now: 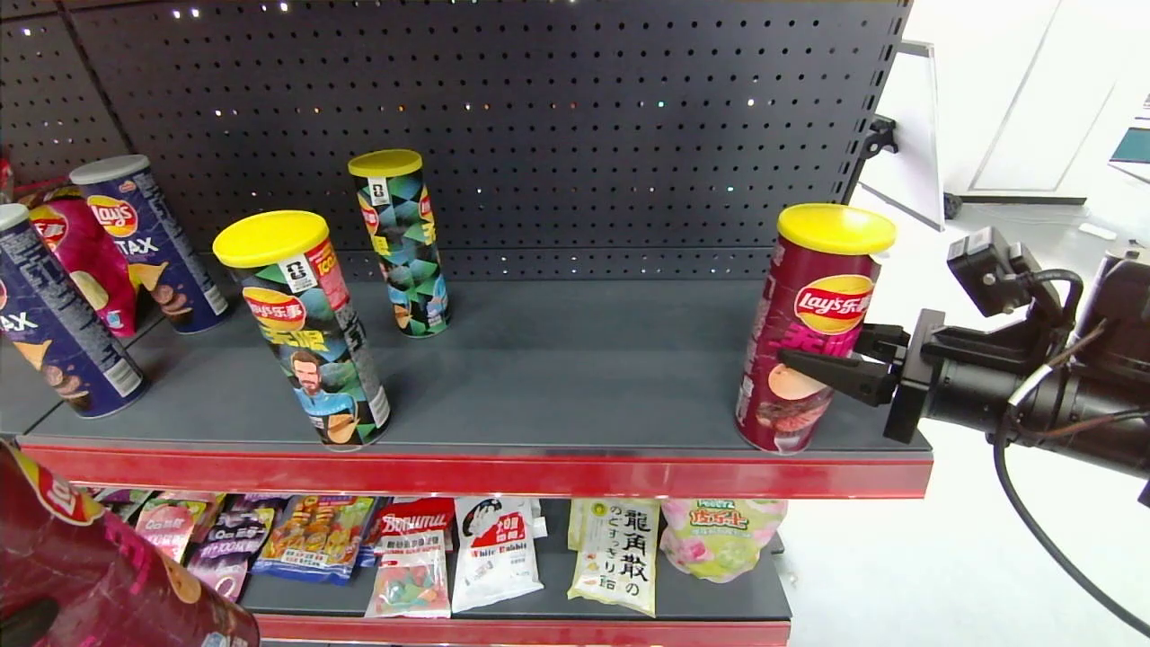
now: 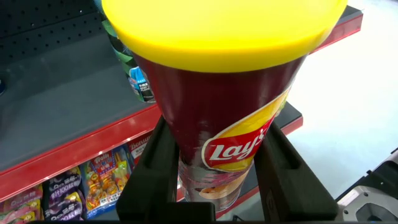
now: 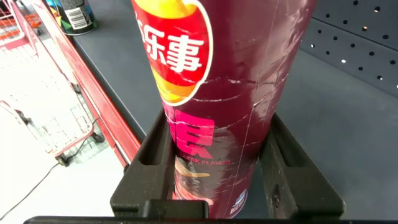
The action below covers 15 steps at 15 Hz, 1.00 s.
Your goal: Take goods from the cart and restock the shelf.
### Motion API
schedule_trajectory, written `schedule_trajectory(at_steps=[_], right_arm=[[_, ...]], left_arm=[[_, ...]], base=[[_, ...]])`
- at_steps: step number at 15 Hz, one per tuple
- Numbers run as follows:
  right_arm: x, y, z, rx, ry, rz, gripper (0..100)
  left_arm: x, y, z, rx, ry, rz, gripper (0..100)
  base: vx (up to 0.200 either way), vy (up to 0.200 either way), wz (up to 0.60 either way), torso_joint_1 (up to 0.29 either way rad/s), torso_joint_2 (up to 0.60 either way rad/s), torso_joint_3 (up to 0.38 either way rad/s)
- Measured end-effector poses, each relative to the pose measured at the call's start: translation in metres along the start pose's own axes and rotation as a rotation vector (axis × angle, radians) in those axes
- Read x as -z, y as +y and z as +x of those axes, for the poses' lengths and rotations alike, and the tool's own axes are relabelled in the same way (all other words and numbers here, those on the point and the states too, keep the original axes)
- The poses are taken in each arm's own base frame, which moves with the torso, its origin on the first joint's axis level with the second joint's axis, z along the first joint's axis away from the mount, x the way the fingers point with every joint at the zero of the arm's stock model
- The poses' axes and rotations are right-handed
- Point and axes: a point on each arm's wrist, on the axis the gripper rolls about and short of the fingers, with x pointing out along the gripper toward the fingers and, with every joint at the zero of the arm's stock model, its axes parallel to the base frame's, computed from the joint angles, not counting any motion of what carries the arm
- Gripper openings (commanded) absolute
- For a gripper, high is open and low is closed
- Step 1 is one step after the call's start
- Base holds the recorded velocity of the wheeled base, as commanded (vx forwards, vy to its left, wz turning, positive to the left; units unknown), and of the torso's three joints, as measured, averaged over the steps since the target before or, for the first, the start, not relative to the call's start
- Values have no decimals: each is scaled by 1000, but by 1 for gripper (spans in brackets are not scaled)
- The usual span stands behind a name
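A dark red chip can with a yellow lid (image 1: 809,328) stands upright at the right end of the grey upper shelf (image 1: 557,377), near its front edge. My right gripper (image 1: 795,355) comes in from the right, shut on this can's lower half; the right wrist view has the can (image 3: 217,93) snug between the fingers (image 3: 155,155). My left gripper (image 2: 217,168) is shut on a second red can with a yellow lid (image 2: 230,124), held below and in front of the shelf; this can (image 1: 99,575) also appears at the bottom left of the head view.
Two green-patterned cans (image 1: 305,328) (image 1: 400,243) stand at the shelf's middle left, with free room between them and the right can. Blue cans (image 1: 153,243) and a red bag (image 1: 85,256) crowd the left. Snack bags (image 1: 503,553) fill the lower shelf. A wire cart (image 3: 50,112) stands in front of the shelf.
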Motion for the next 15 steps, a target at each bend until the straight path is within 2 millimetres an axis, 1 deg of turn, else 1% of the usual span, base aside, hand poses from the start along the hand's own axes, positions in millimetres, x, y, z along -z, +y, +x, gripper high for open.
schedule_trajectory(at_steps=[8, 15], right_arm=[[5, 4, -4, 22, 15, 11, 0], [5, 5, -5, 19, 16, 12, 0]], left_arm=[[0, 0, 1, 1, 6, -3, 0], [1, 0, 2, 4, 9, -4, 0]], base=[[0, 0, 0, 0, 0, 0], [0, 0, 0, 0, 0, 0]])
